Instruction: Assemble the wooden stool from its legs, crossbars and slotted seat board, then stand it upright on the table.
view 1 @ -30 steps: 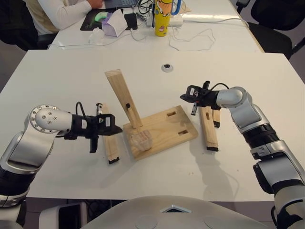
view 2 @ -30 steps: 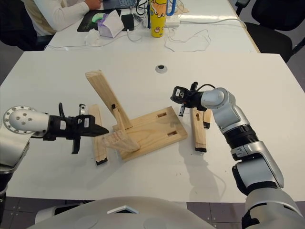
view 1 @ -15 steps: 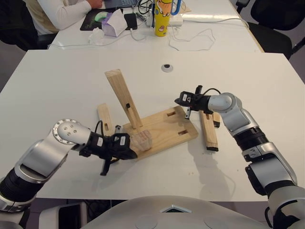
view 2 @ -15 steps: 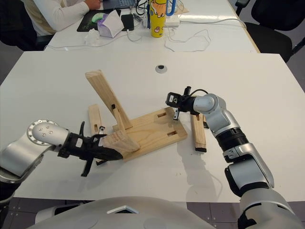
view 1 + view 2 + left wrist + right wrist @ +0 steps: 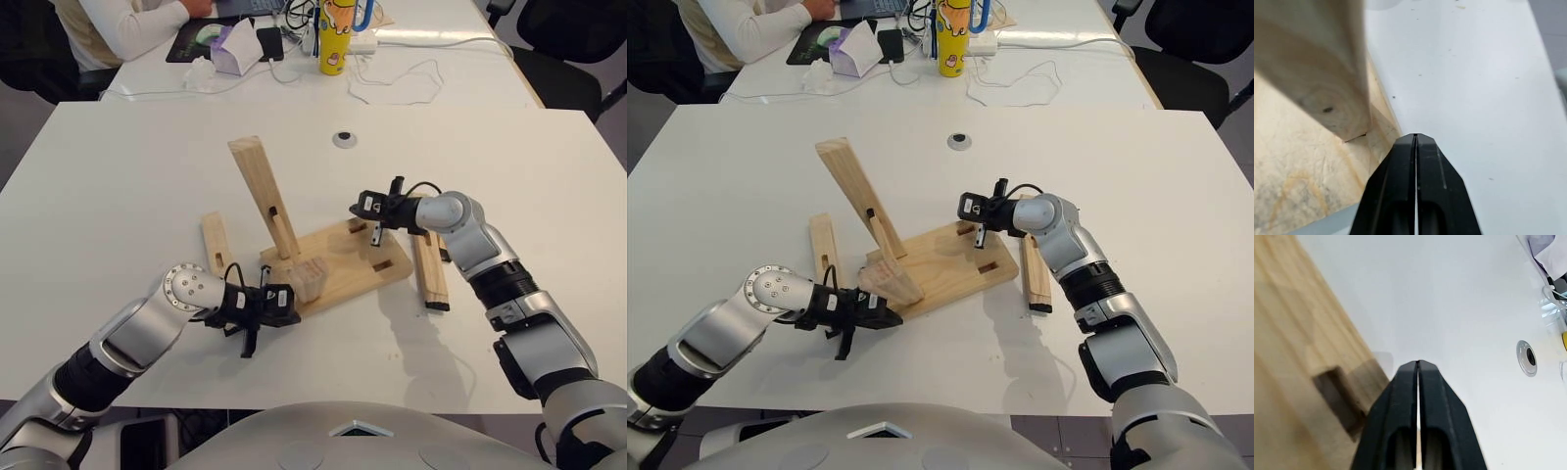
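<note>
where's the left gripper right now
In the head views, the left gripper is low on the robot's left, shut, its tip at the near corner of the seat board beside the leg standing on it.

Head stereo pair high over the worktop [image 5: 118,157]; two wrist cameras close in on the slotted seat board [image 5: 343,262].
Both eyes look forward and down from above the worktop's near edge and share nearly the whole scene, the right eye's picture shifted slightly sideways. The left wrist camera sights along the left end effector [image 5: 1416,137], very near, at what seems to be the board's corner by the near edge. The right wrist camera sights along the right end effector [image 5: 1418,363] at a slot [image 5: 1337,391] on the board's far side, with the round cable port [image 5: 1528,357] toward the far edge beyond; the head views hold both spots.
</note>
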Controlling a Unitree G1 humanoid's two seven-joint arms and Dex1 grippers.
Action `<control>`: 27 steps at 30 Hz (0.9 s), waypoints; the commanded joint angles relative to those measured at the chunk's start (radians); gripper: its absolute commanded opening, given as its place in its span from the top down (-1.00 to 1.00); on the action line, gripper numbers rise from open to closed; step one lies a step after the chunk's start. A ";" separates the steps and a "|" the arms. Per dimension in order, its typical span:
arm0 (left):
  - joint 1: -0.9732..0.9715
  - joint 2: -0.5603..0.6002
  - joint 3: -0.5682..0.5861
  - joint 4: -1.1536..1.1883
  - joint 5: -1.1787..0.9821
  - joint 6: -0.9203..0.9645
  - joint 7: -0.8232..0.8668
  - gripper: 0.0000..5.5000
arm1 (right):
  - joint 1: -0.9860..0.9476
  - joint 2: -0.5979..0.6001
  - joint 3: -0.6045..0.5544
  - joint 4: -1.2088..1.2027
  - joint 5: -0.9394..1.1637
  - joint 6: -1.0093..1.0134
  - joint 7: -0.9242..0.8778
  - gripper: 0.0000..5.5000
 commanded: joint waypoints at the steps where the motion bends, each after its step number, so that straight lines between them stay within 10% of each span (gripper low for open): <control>1: -0.070 0.027 -0.009 0.150 0.142 -0.019 0.074 1.00 | 0.028 -0.093 0.047 -0.059 -0.027 0.075 0.162 1.00; 7: -0.211 -0.080 0.045 0.410 0.255 -0.112 0.239 1.00 | 0.128 -0.140 0.042 -0.279 0.125 0.172 0.372 1.00; 14: -0.218 -0.191 0.137 0.455 0.229 -0.125 0.331 1.00 | 0.020 0.037 -0.106 -0.120 0.068 0.275 -0.072 1.00; 27: -0.136 -0.204 0.351 0.405 0.206 -0.051 0.466 1.00 | 0.046 0.039 -0.432 -0.244 0.208 0.370 -0.324 1.00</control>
